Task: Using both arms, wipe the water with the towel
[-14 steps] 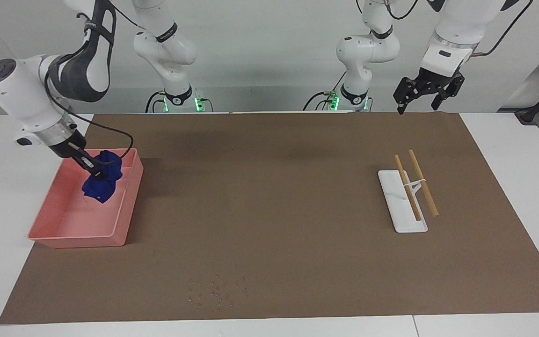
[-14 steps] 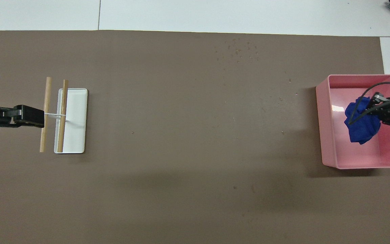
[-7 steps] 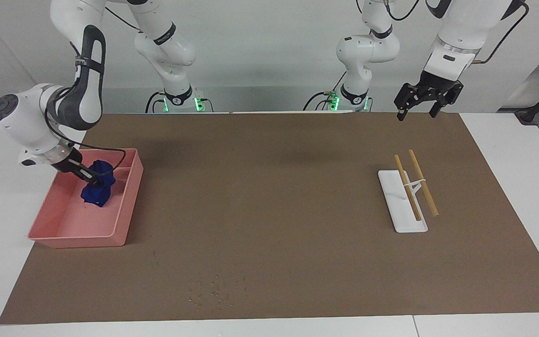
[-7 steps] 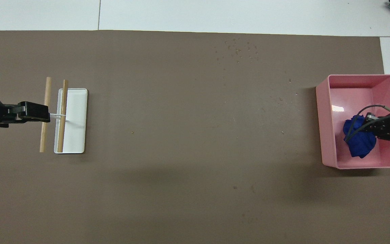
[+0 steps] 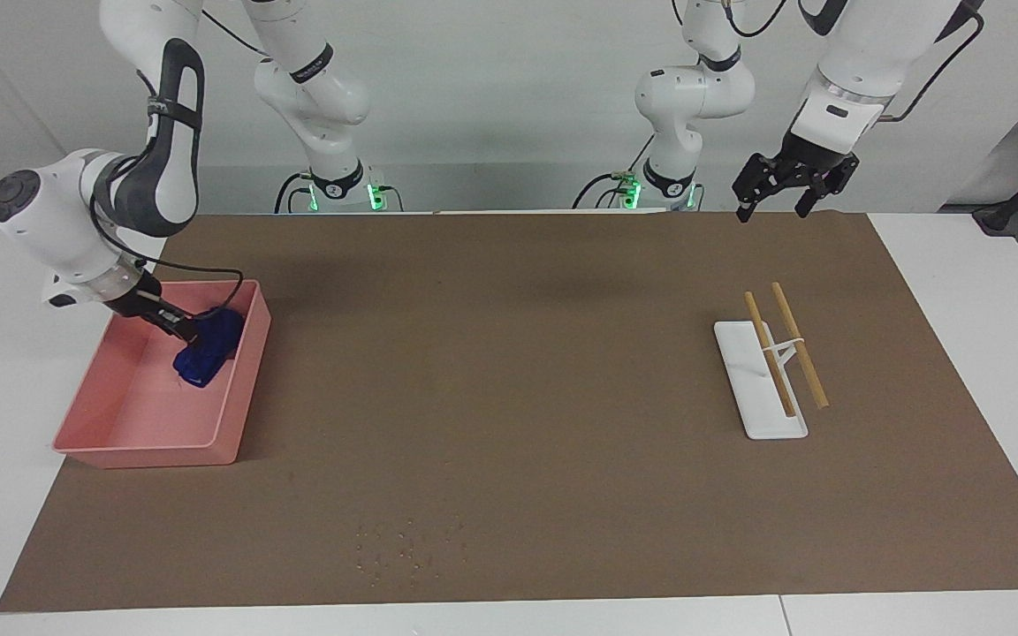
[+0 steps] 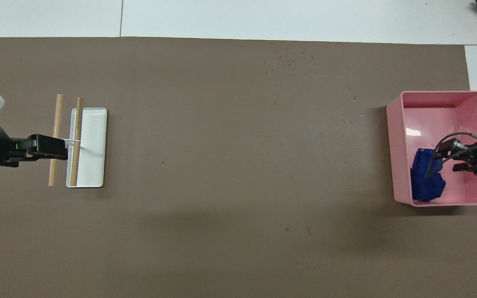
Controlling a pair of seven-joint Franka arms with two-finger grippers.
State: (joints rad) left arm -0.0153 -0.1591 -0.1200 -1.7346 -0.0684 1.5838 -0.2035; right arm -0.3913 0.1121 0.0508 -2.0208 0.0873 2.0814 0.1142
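Blue cloth, the towel (image 5: 205, 353), lies bunched inside the pink tray (image 5: 235, 433) at the right arm's end of the counter, pressed against the tray wall that faces the middle of the counter. The right tool (image 5: 192, 335) sits low in the tray, right at the towel; whether its fingers grip the cloth or have let go, I cannot tell. The left tool (image 5: 772, 187) hangs wide open in the air, holding nothing, over the middle of the counter's depth, at the left arm's end, waiting. Below it a white stand (image 5: 758, 380) carries two wooden sticks (image 5: 785, 345). Small drops of water (image 5: 407, 541) speckle the brown mat (image 5: 509, 371) near the counter's edge farthest from the robots, well apart from the towel. Judging from this, the drops look unwiped. The risk is that a loose pinch lets the soft lump slip free on lifting, or that the towel snags on the tray wall and drags the light tray along
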